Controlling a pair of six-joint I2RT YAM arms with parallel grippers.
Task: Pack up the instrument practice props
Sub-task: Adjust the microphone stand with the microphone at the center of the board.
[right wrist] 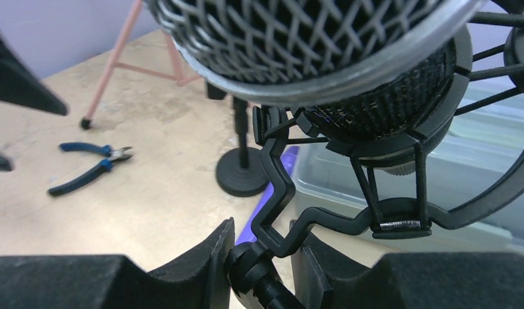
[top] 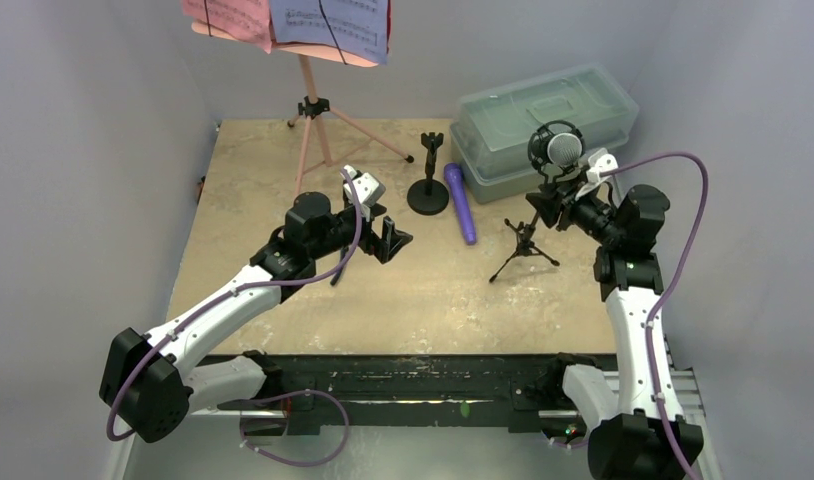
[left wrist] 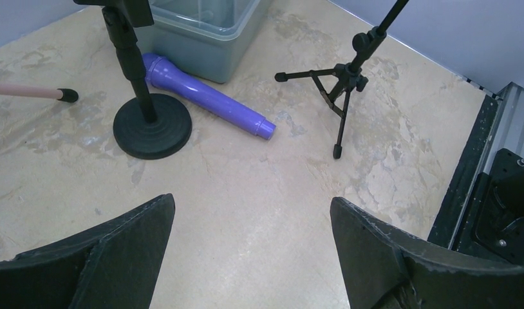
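The black silver-headed mic [top: 561, 148] [right wrist: 298, 38] sits in a shock mount on a black tripod support [top: 524, 245] [left wrist: 340, 80]. My right gripper [top: 553, 200] [right wrist: 261, 222] is shut on the swivel joint at the top of that support, just under the mount. The purple mic [top: 461, 203] [left wrist: 208, 96] lies flat beside a round-base support [top: 428, 185] [left wrist: 151, 122] that carries nothing. My left gripper [top: 388, 240] [left wrist: 252, 199] hovers open over bare table, short of both. The pink music rack [top: 308, 100] stands at the back, holding a pink sheet [top: 228, 15] and a lavender sheet [top: 333, 20].
The translucent lidded box [top: 543, 125] [left wrist: 201, 32] [right wrist: 439, 174] stands shut at the back right, right behind the tripod. Blue-handled pliers [right wrist: 89, 167] lie on the table toward the left. A pink rack leg [left wrist: 28, 91] reaches near the round base.
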